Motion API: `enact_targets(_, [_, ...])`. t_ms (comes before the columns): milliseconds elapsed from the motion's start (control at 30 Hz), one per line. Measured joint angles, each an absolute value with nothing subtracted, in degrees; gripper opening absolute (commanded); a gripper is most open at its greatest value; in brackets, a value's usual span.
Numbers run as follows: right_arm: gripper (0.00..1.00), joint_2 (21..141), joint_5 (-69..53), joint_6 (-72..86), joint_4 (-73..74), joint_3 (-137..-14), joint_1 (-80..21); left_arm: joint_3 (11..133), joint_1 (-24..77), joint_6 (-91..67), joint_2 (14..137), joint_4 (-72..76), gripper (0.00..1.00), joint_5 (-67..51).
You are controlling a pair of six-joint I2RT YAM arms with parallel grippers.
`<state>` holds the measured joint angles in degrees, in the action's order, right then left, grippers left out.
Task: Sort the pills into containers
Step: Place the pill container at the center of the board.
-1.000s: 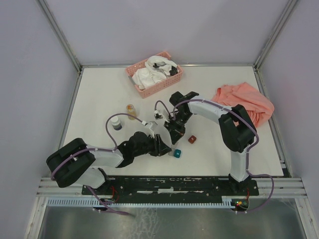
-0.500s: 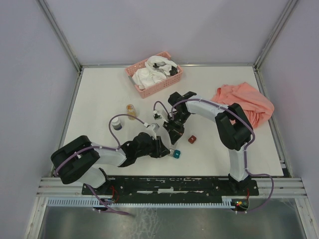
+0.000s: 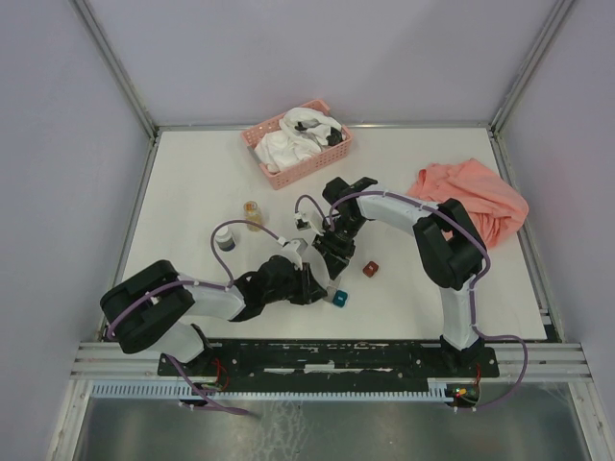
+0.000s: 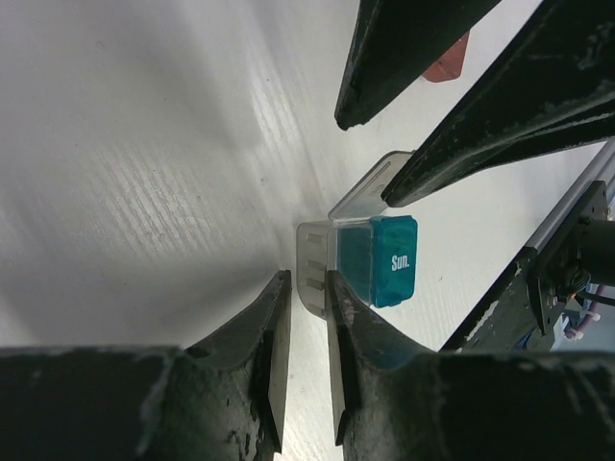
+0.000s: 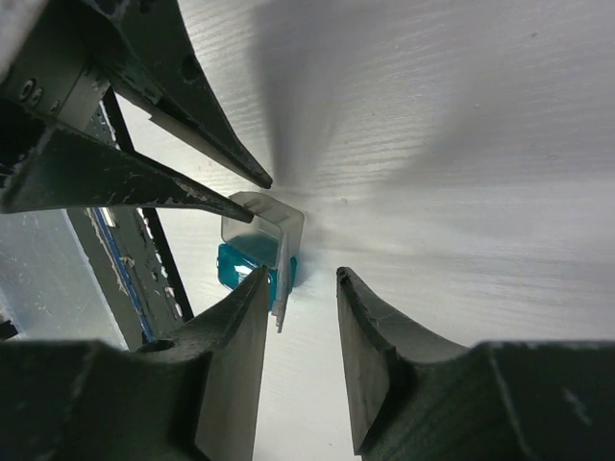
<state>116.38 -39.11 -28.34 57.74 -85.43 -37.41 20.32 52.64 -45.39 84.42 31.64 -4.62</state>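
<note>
The teal container (image 4: 381,259), marked "Sun.", lies on the white table with its clear lid (image 5: 270,217) swung open. My left gripper (image 4: 305,280) is shut on the container's clear end, which sits between the fingertips. My right gripper (image 5: 301,276) stands open just beside the lid's edge, holding nothing. From above, the left gripper (image 3: 316,286) and right gripper (image 3: 332,263) meet over the teal container (image 3: 339,297). A dark red container (image 3: 369,270) lies just to the right. The pills show as amber in a small jar (image 3: 253,213) further left.
A second small bottle (image 3: 224,237) with dark contents stands near the jar. A pink slatted basket (image 3: 309,163) holding white cloth sits at the back. An orange cloth (image 3: 471,197) lies at the right. The table's near edge runs just below the teal container.
My right gripper has opened and let go of the lid. My left gripper's jaws have narrowed onto the container's clear end. Both arms have barely shifted.
</note>
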Motion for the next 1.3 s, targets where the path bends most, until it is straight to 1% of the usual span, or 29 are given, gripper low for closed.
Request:
enact_targets(67, [0.46, 116.4, -38.2, -28.3, 57.6, -85.4, -37.4, 20.3, 52.6, -45.4, 84.5, 31.6, 0.27, -4.6])
enact_targets(333, [0.47, 115.9, -34.2, -28.3, 56.9, -85.4, -37.4, 20.8, 52.8, -45.4, 84.6, 31.0, 0.26, -4.5])
enact_targets(567, [0.46, 115.9, -32.8, -28.3, 56.8, -85.3, -37.4, 21.0, 52.9, -45.4, 84.8, 30.5, 0.25, -4.5])
enact_targets(900, [0.44, 116.2, -32.2, -28.2, 56.7, -85.3, -37.4, 21.7, 52.9, -45.4, 85.8, 30.5, 0.25, -4.6])
enact_targets(1167, [0.46, 116.8, -32.6, -27.2, 56.3, -85.3, -37.4, 21.8, 52.9, -45.4, 86.1, 30.6, 0.25, -4.5])
enact_targets(1300, [0.49, 117.1, -35.0, -26.9, 56.5, -85.3, -36.7, 21.8, 52.9, -45.4, 86.1, 30.6, 0.25, -4.5])
